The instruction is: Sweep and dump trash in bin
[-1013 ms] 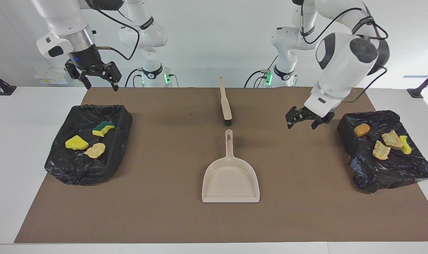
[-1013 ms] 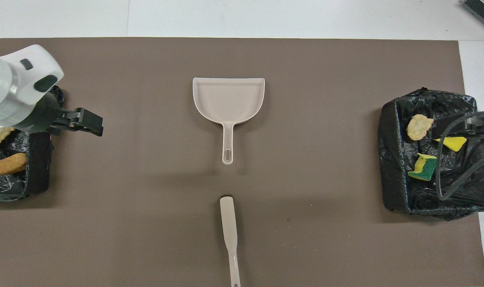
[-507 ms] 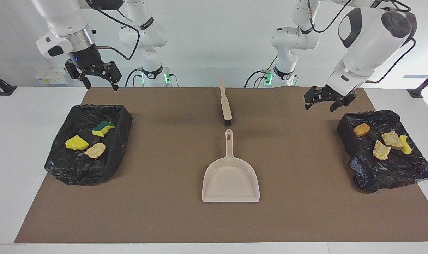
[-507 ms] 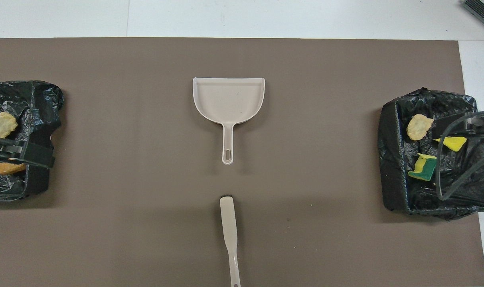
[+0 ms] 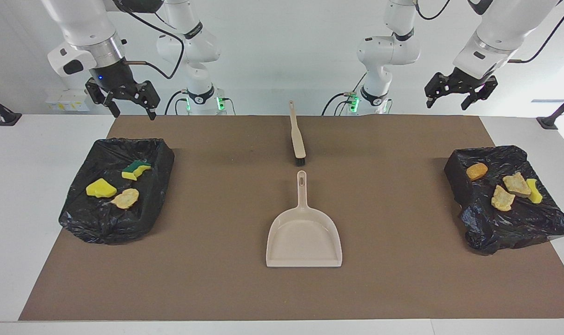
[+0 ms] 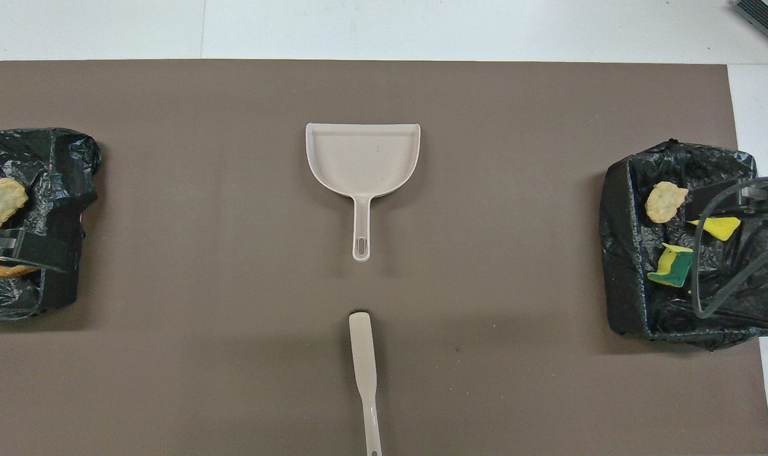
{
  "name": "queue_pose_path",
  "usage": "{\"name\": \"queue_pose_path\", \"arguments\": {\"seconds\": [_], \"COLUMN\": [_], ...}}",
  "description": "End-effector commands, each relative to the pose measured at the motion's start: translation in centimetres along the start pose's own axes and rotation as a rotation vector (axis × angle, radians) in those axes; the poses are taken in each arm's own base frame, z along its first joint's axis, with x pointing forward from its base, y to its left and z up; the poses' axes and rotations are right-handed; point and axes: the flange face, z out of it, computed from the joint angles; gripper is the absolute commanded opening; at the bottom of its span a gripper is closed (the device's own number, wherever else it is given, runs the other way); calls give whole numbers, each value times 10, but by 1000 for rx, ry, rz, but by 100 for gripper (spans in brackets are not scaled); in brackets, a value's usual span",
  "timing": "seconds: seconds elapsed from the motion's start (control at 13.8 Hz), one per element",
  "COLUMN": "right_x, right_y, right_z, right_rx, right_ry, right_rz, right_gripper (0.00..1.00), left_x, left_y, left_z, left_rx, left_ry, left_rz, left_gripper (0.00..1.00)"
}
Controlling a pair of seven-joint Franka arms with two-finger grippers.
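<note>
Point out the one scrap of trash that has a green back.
The green-backed sponge piece, in the bin at the right arm's end, nearest the robots there; every other scrap is plain yellow or tan-orange.

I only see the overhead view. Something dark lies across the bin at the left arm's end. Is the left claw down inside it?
Observer: No. The left claw hangs high above that bin, open and empty.
Operator: How many scraps are in there? My view cuts the bin off.
Observer: Four: an orange lump, two tan lumps and a yellow sponge piece.
Operator: And the right claw?
Observer: The right claw is also raised high, open and empty, over the other bin.
</note>
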Motion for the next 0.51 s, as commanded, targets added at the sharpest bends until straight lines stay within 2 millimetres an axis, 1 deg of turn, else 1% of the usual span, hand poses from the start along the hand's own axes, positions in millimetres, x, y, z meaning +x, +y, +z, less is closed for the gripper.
{"name": "queue_pose_path", "arguments": {"seconds": [0.0, 0.14, 0.22, 0.43], "right_x": [0, 0, 0, 0], "right_y": [0, 0, 0, 0], "right_z": [-3, -3, -3, -3], "right_rx": [15, 15, 15, 15], "right_ry": [4, 4, 4, 4], "right_rz": [24, 24, 24, 24], "right_gripper": [100, 100, 100, 100], "left_x": [-5, -2, -2, 0], "left_y": [-10, -12, -18, -18], "left_z": [-1, -2, -2, -4], "left_rx": [10, 11, 9, 8], "left_ry": [36, 54, 59, 65], "left_rz": [-19, -19, -30, -30], "left_gripper": [100, 100, 100, 100]}}
